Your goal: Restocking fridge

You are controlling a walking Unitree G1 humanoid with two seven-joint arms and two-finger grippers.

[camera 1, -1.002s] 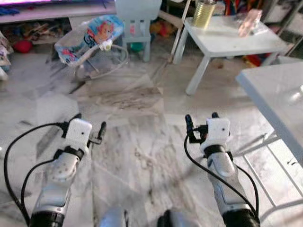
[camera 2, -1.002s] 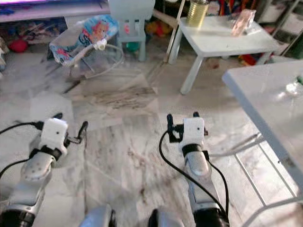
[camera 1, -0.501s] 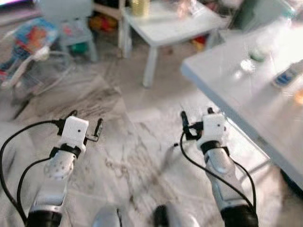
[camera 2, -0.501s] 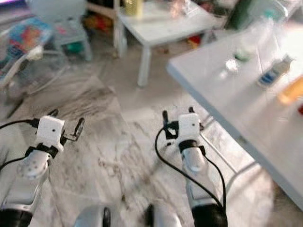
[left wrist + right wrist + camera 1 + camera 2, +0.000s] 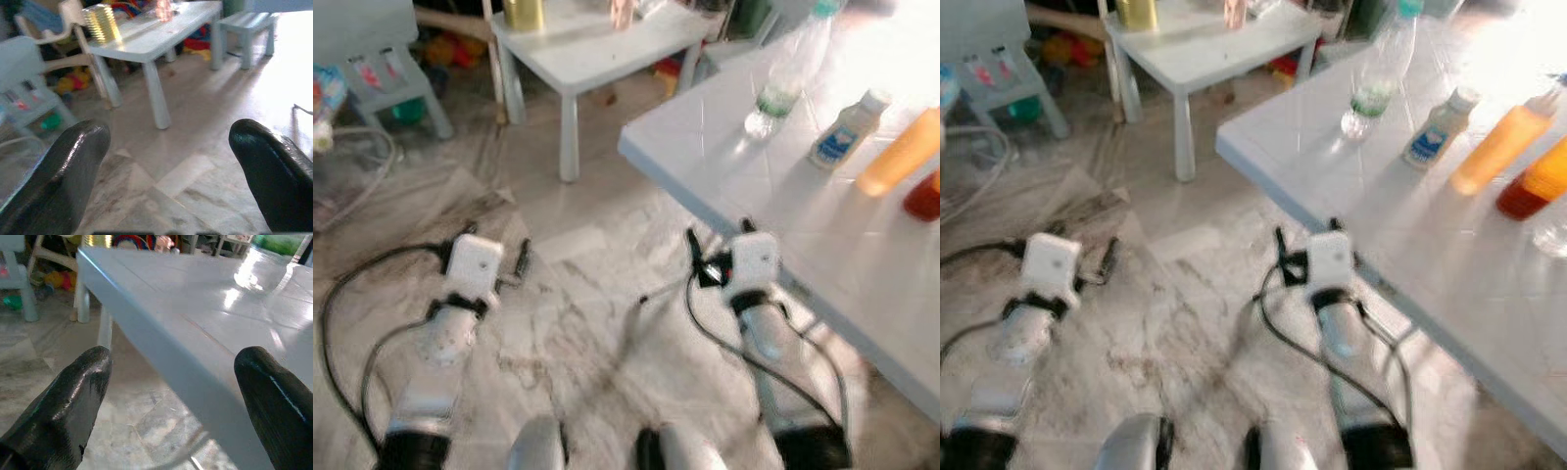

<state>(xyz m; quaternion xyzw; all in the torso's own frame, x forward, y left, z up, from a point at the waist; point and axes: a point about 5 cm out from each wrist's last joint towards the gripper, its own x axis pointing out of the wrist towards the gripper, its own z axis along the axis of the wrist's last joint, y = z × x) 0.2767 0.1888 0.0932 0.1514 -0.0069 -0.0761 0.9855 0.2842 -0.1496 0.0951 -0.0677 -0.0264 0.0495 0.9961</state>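
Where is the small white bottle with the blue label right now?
In the head views, the white bottle stands on the white table ahead-right, between the clear bottle and orange bottle.

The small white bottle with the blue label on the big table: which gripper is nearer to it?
Right. The right gripper hangs open at the near edge of the table, with the small white bottle ahead and to its right. The left gripper, also open, hangs over the floor well to the left.
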